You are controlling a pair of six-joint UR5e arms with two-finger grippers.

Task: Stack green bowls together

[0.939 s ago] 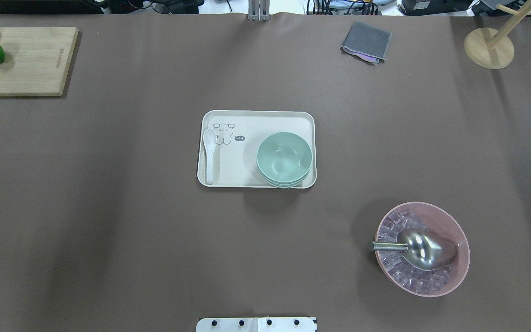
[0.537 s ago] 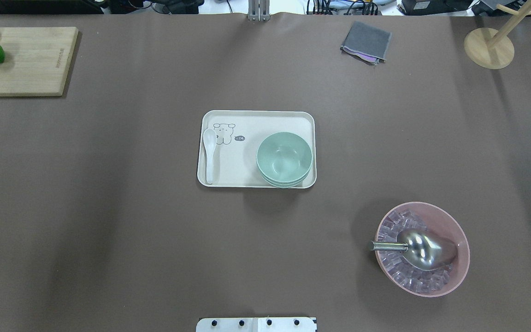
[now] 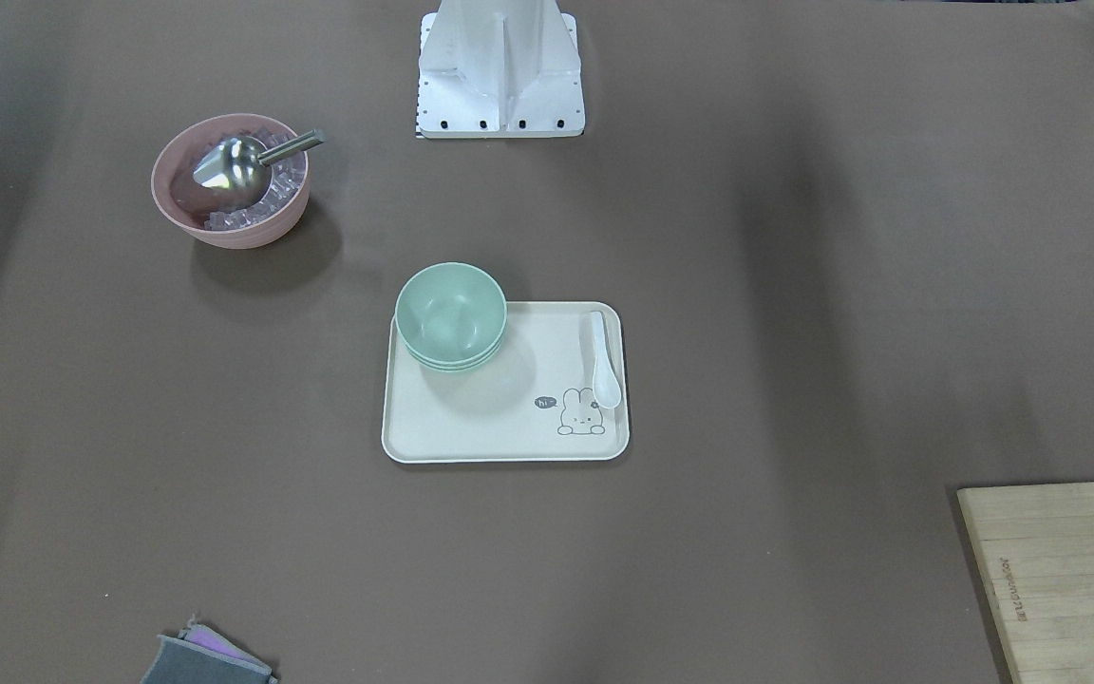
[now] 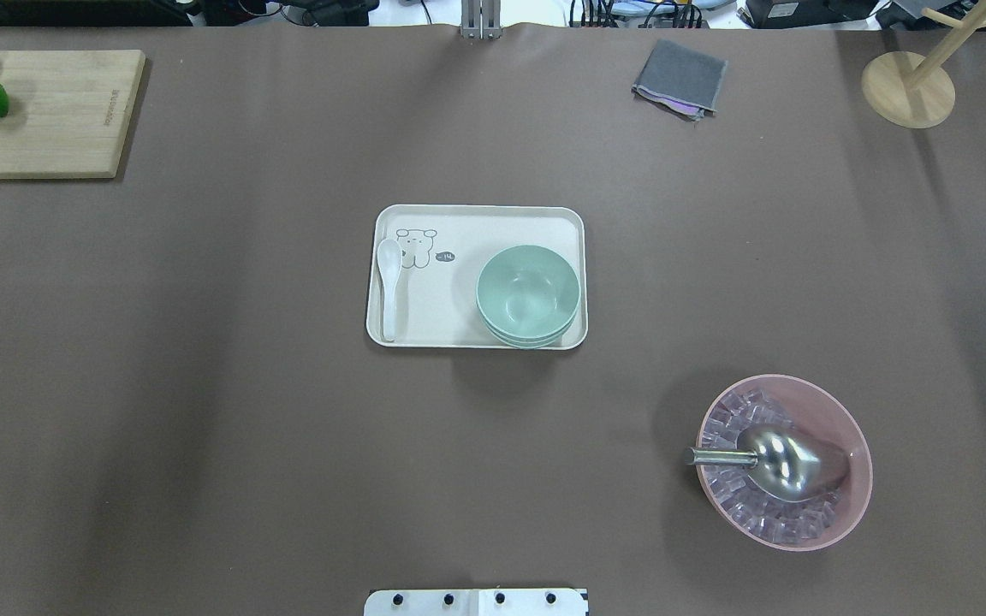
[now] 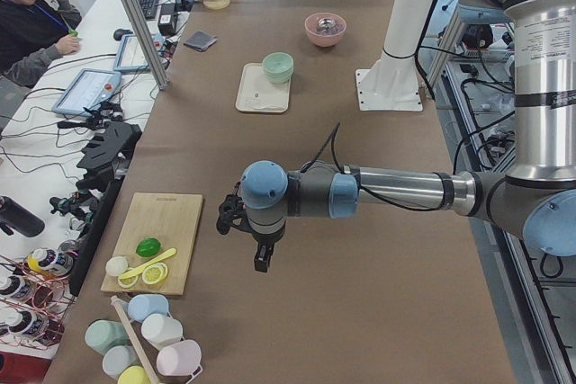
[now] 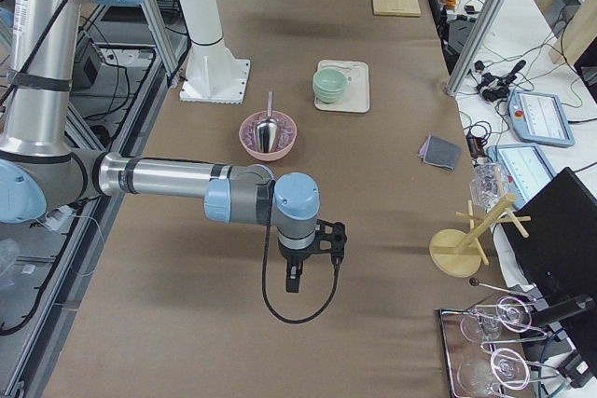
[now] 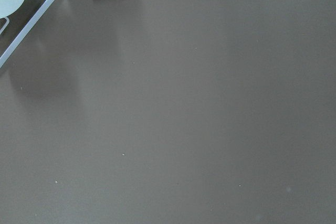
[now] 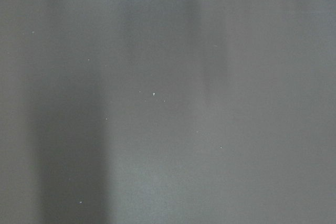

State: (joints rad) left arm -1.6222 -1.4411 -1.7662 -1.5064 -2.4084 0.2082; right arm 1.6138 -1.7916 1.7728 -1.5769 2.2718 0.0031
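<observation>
The green bowls (image 4: 528, 295) sit nested in one stack on the right part of the cream tray (image 4: 476, 209). The stack also shows in the front-facing view (image 3: 451, 313) and in both side views (image 5: 278, 66) (image 6: 330, 84). Neither arm appears in the overhead or front-facing view. The left gripper (image 5: 234, 217) hangs over bare table near the cutting board, far from the tray. At the table's other end, the right gripper (image 6: 297, 264) hangs beyond the pink bowl. I cannot tell whether either is open or shut. The right wrist view shows only table surface; the left also shows the cutting board's edge and part of a cup rack.
A white spoon (image 4: 389, 287) lies on the tray's left side. A pink bowl (image 4: 844, 505) with ice cubes and a metal scoop (image 4: 780, 462) stands front right. A cutting board (image 4: 56, 111) with fruit, a grey cloth (image 4: 680, 79) and a wooden stand (image 4: 908, 88) line the far edge. A person (image 5: 27, 20) sits beside the table.
</observation>
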